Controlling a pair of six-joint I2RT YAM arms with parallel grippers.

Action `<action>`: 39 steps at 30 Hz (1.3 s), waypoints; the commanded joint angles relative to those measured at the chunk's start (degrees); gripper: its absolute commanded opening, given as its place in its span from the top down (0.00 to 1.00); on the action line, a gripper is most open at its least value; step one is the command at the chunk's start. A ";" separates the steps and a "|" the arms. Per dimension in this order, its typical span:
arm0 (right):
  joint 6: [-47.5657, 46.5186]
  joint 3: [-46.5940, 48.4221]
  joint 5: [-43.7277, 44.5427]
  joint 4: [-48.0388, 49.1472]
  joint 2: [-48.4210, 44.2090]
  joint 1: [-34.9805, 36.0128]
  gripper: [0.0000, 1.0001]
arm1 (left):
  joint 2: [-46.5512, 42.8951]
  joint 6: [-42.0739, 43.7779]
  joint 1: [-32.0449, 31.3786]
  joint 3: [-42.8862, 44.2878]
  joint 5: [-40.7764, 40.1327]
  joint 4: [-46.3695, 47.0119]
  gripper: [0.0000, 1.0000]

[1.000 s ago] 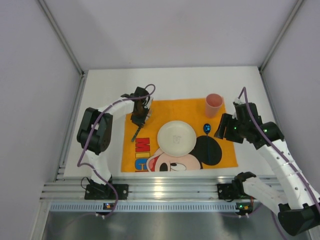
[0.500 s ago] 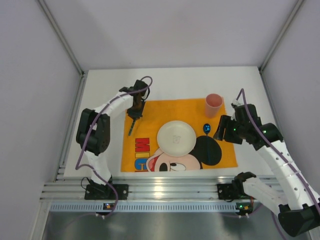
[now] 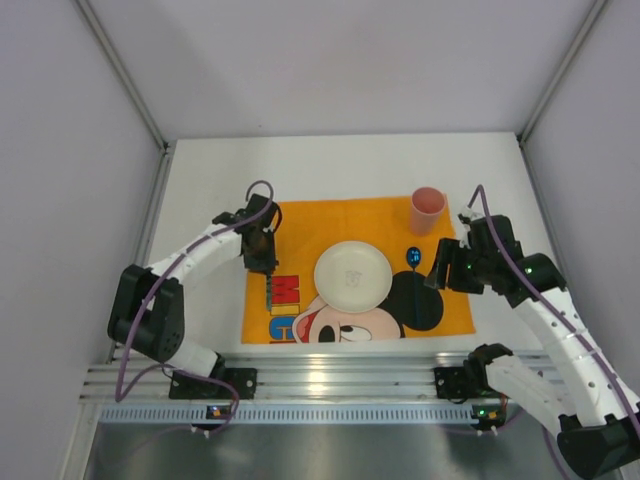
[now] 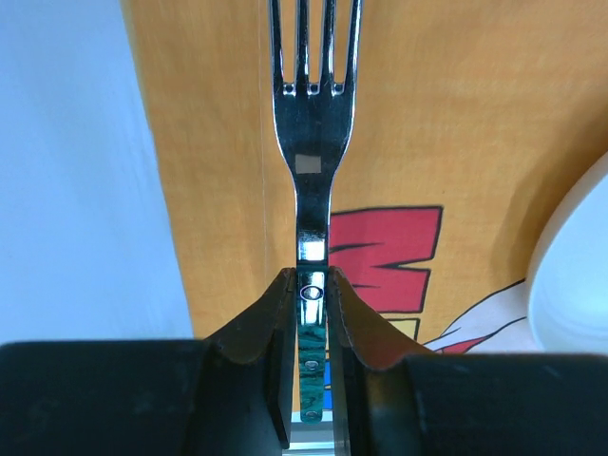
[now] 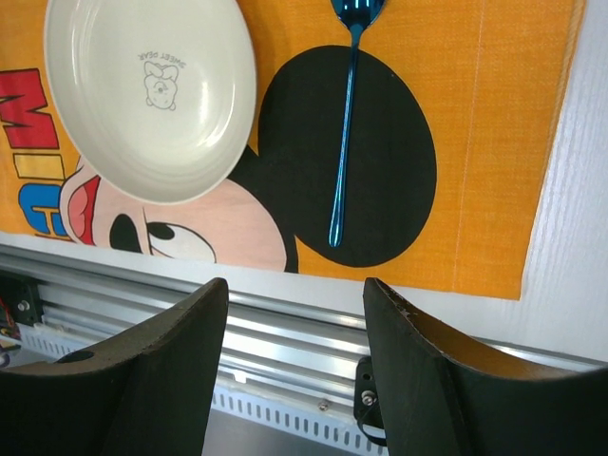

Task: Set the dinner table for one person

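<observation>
This looks like a robotics lab test cell: plain pale panels (image 3: pixel 60 150) close in a white bench (image 3: pixel 350 165) on three sides. A ridged metal rail (image 3: pixel 340 385) runs along the bottom of the frame, and a cabled left arm (image 3: pixel 190 262) and right arm (image 3: pixel 560 330) are bolted there.

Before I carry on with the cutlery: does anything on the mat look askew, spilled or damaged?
Nothing stands out. The plate sits flat on the orange mat, the cup stands upright at its far right corner, the spoon lies straight beside the plate, and the fork is gripped squarely in the left end effector.
</observation>
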 commanded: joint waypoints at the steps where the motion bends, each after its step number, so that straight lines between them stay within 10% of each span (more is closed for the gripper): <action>1: -1.77 0.33 -1.21 1.44 -1.05 -0.70 0.40 | -4.02 -5.10 -0.79 -6.15 2.16 6.35 1.00; 8: -1.85 0.24 -1.47 1.09 -1.75 -0.62 0.40 | -6.84 -6.50 -1.58 -13.29 2.60 12.94 1.00; 11: -1.85 0.33 -1.56 0.83 -2.02 -0.70 0.40 | -6.84 -5.89 -1.93 -12.86 2.51 14.09 0.74; 14: -1.68 0.42 -1.82 0.91 -2.54 -0.70 0.38 | -7.81 -5.63 -2.11 -11.71 2.25 13.30 0.02; 23: -2.12 4.20 -2.96 2.14 -7.63 -0.70 0.01 | -24.66 -5.01 -3.95 -6.61 -2.67 4.78 0.02; 39: 5.70 -2.04 8.01 2.06 -31.99 -0.70 0.00 | -54.21 2.98 -4.22 -13.03 -10.84 3.36 0.02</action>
